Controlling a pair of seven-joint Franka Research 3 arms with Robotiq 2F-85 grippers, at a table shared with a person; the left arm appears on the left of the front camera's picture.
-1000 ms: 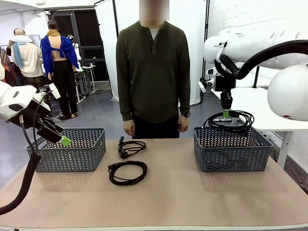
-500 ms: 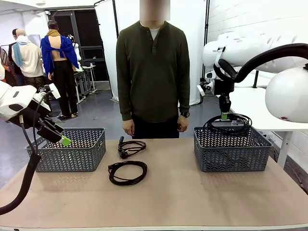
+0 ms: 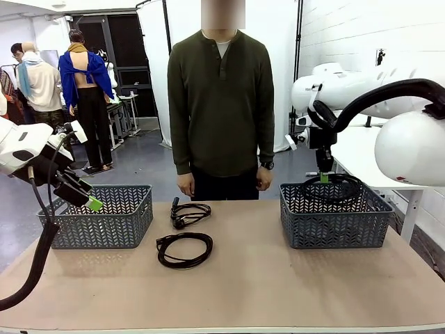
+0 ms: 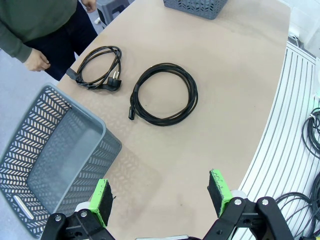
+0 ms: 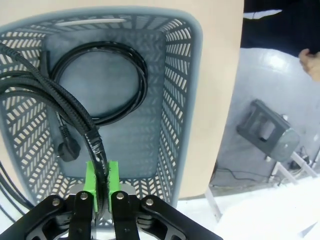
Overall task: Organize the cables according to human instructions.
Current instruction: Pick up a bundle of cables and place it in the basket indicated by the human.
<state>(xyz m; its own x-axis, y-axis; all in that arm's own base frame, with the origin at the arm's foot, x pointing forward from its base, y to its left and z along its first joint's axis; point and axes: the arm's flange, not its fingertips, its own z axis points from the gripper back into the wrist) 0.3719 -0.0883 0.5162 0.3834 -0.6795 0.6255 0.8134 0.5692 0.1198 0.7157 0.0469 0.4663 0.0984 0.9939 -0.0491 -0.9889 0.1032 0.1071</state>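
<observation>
Green pads (image 5: 92, 176) of my right gripper (image 3: 324, 178) are clamping one cable (image 5: 70, 112) above the right basket (image 3: 334, 226), for dropping onto the coil (image 5: 141, 87) inside; my left gripper (image 4: 161, 192) is hanging spread, two loose cables (image 3: 184, 249) lying left of that basket.

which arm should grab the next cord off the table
Left, likely. The left end effector is open and empty by the left basket, with the near cord and far cord on the table in front of it. The right end effector is shut on a third cord above the right basket.
</observation>
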